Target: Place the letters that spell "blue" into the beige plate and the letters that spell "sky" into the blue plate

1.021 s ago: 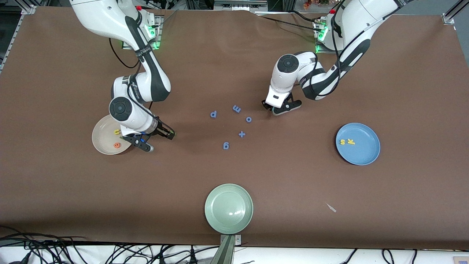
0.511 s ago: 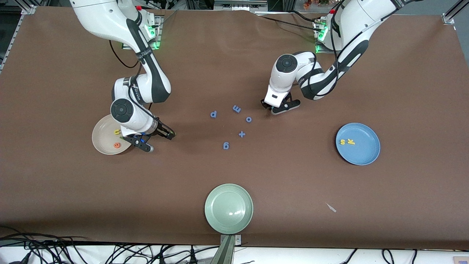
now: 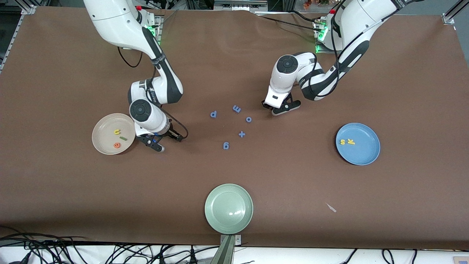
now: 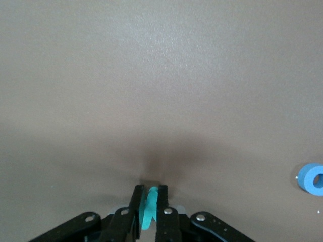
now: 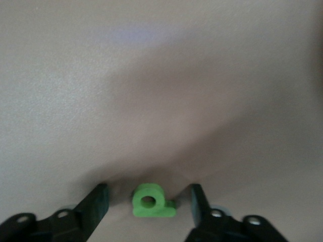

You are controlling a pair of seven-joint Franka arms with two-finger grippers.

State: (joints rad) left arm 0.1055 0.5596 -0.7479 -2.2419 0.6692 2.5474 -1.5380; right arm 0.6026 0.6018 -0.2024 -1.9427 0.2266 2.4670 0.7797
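A round, shallow cream-beige plate (image 3: pixel 113 134) with a raised rim sits toward the right arm's end of the brown table (image 3: pixel 403 91). In it lie three tiny foam letters: a yellow u (image 3: pixel 117 131), a thin dark-green bar l (image 3: pixel 122 138) and an orange e (image 3: pixel 117 145).

Just beside that plate, the right gripper (image 3: pixel 163 143) is low over the table with its fingers spread apart, holding nothing. In the right wrist view a small bright-green foam b (image 5: pixel 153 201) lies flat on the table between the two open fingers, touching neither.

Near the middle of the table lie several small blue foam letters (image 3: pixel 236 108) and a blue plus sign (image 3: pixel 241 134). A pale green round plate (image 3: pixel 228 208) sits nearest the front camera.

The left gripper (image 3: pixel 275 109) is down at the table just beside the blue letters. The left wrist view shows its fingers closed on a thin teal foam y (image 4: pixel 149 213), pinched edge-on between them.

Toward the left arm's end sits a round light-blue plate (image 3: pixel 357 143) with a raised rim. It holds a yellow s (image 3: pixel 342 142) and a yellow k (image 3: pixel 350 141) side by side.
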